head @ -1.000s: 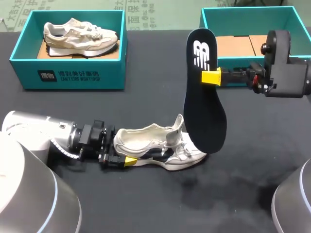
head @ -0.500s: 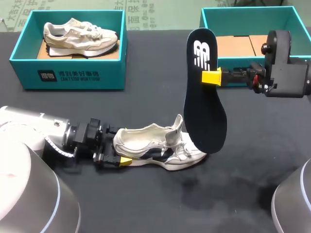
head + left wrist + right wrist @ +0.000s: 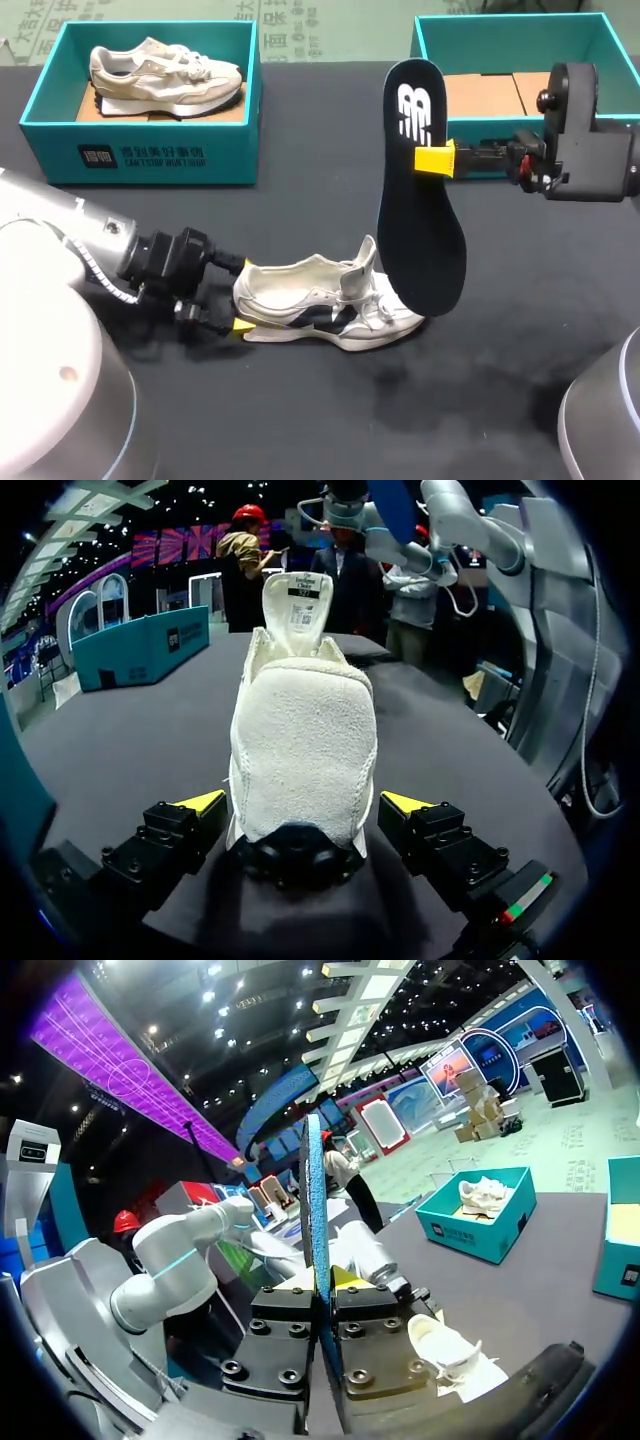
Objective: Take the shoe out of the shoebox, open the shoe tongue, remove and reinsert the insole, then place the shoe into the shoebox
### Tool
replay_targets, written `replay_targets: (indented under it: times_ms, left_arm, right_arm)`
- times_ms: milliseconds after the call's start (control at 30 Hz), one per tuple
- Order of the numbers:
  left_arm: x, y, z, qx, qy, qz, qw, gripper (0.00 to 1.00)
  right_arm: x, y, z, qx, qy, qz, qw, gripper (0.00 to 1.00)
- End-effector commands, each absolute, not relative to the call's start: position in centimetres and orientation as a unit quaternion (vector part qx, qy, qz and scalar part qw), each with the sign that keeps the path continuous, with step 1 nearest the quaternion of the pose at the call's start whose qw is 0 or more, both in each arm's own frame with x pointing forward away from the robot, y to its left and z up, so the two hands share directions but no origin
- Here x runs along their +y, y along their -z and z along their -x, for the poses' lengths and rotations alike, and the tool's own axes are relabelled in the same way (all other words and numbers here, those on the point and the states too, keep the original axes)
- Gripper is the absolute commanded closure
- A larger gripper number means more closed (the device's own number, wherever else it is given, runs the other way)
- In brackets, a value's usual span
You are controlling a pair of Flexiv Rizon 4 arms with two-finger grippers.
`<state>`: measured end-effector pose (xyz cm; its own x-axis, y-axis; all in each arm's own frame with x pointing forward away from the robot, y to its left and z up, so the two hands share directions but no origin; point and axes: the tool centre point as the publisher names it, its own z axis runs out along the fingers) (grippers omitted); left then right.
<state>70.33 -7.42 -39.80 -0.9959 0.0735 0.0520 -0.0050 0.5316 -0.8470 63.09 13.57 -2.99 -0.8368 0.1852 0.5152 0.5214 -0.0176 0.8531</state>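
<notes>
- I'm working over a black table with a matte top.
- The left shoebox, teal and lidless, sits on it at the far left.
- The right shoebox, the same teal, sits at the far right, well apart from the first.
- A cream shoe stands on its sole on the near middle of the table, heel toward my left.

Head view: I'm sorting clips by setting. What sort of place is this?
Probably a robot workbench set up for shoe handling: a black table with two teal shoeboxes, a loose sneaker, and an insole held up in the right gripper.
</notes>
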Motion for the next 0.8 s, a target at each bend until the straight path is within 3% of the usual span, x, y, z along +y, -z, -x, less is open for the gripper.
replay_targets:
  times_ms: [33,333,633,733,800]
  left_arm:
    - [-7.5,39.5,-70.2,-0.883,-0.467,0.019,0.040,0.00]
    - [-7.3,39.0,-70.6,-0.891,-0.452,0.030,0.035,0.00]
    - [-5.6,37.0,-71.2,-0.961,-0.254,0.048,0.098,0.00]
    - [-5.7,36.7,-70.6,-0.987,-0.120,0.081,0.067,0.00]
    - [-5.7,36.7,-70.6,-0.987,-0.120,0.081,0.067,0.00]
  right_arm:
    - [13.7,3.1,-63.0,-0.689,0.665,0.257,0.126,1.00]
    - [13.7,3.1,-63.0,-0.689,0.665,0.257,0.126,1.00]
    - [13.7,3.1,-63.0,-0.689,0.665,0.257,0.126,1.00]
    - [13.7,3.1,-63.0,-0.689,0.665,0.257,0.126,1.00]
    - [13.7,3.1,-63.0,-0.689,0.665,0.257,0.126,1.00]
